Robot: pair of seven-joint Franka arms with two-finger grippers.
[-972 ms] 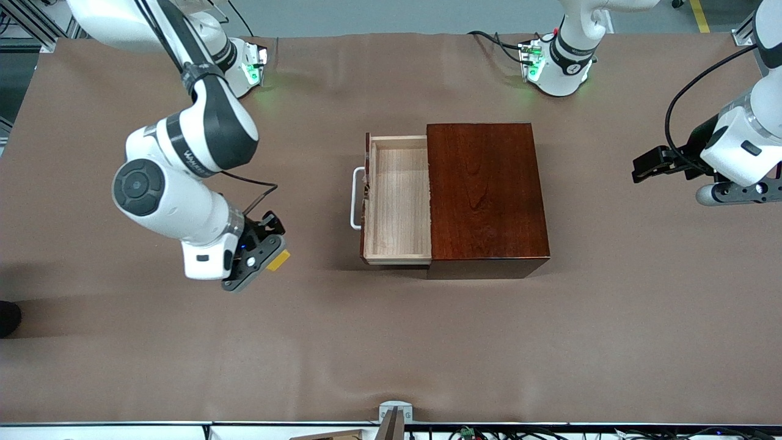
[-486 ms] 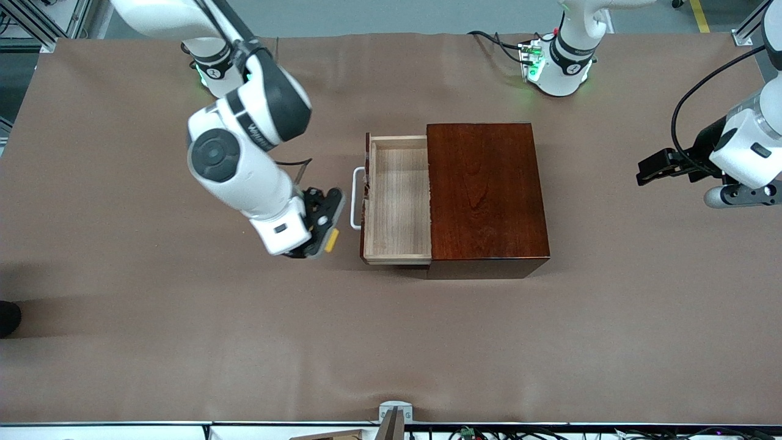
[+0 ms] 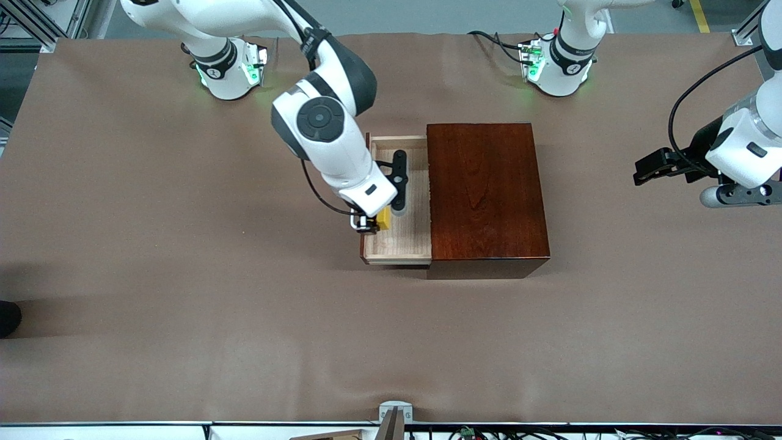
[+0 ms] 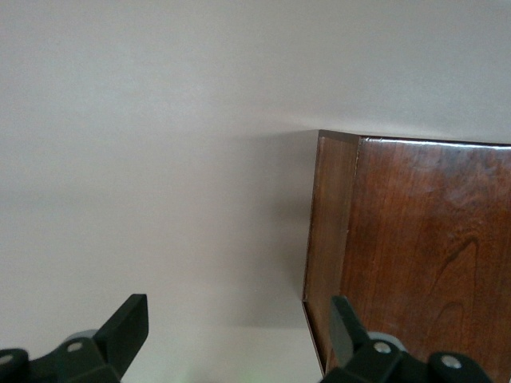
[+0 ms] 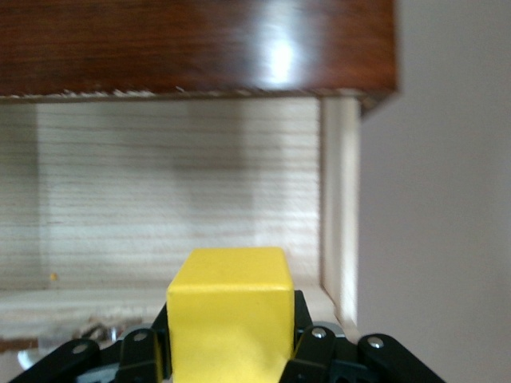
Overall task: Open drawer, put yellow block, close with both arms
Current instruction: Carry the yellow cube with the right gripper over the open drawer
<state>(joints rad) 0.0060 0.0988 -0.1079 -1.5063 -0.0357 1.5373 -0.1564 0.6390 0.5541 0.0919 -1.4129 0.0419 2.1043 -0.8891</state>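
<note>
no text, label, brand or number can be read here — the small dark marks on the collars of the arm bases [image 3: 571, 68] stay illegible, and the box [image 3: 486, 189] and the table cover [image 3: 183, 305] carry no marking that shows.

Brown table cover [image 3: 183, 342], slightly wrinkled, perhaps a metal bracket [image 3: 394, 410] at its near edge
</note>
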